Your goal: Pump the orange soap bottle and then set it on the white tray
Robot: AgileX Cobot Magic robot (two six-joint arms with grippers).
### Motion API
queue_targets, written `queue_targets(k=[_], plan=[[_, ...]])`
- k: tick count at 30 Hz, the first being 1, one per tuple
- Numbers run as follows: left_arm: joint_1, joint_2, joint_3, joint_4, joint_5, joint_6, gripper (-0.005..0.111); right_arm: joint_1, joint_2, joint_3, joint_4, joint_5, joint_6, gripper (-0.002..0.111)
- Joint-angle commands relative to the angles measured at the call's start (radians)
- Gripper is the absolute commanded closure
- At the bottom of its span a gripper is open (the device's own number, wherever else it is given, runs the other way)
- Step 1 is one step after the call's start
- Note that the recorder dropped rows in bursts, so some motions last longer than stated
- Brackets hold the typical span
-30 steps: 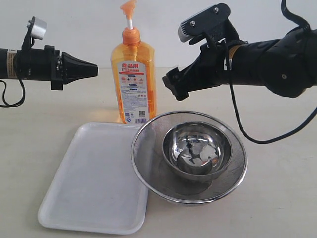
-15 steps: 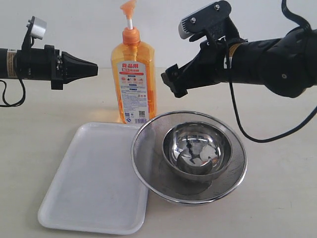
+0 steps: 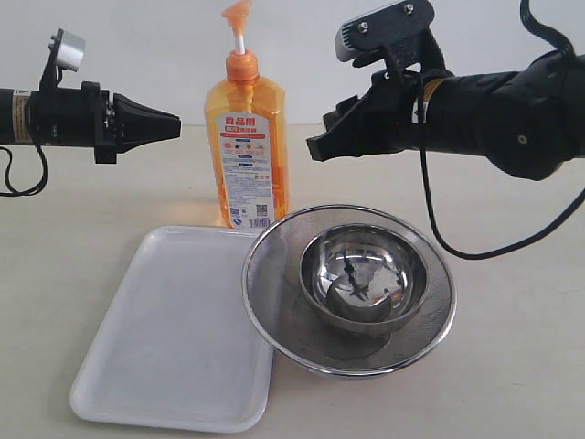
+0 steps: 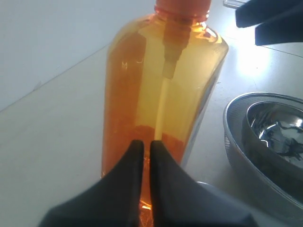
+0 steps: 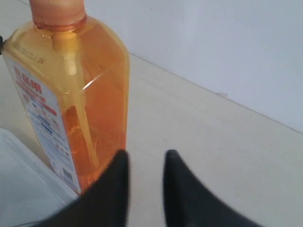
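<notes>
In the exterior view I see the orange soap bottle point(image 3: 249, 155) upright just behind the white tray point(image 3: 164, 338), between the left gripper point(image 3: 174, 128) and the right gripper point(image 3: 315, 146), touching neither. Left wrist view: fingers pressed together, pointing at the bottle. Right wrist view: fingers slightly parted, empty, beside the bottle.

Your orange soap bottle point(image 3: 247, 101) wears a white-and-red label point(image 3: 246, 174); the white tray point(image 3: 174, 338) is plain, the strainer point(image 3: 271, 315) silvery.

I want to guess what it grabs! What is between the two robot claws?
The orange soap bottle stands between the left gripper and the right gripper, as the exterior view shows.
</notes>
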Motion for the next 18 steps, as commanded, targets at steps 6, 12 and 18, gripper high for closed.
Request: queue_targets(k=[6,12,18], plan=[[-0.004,0.000,-0.003,-0.015,-0.007,0.007,0.102,-0.053,0.001,-0.007,0.023,0.032,-0.081,0.108],[-0.004,0.000,-0.003,-0.015,-0.007,0.007,0.102,-0.222,0.001,-0.007,-0.034,0.033,-0.033,0.108],[-0.004,0.000,-0.003,-0.018,-0.007,0.022,0.102,-0.272,0.011,-0.023,-0.224,0.021,-0.019,0.108]])
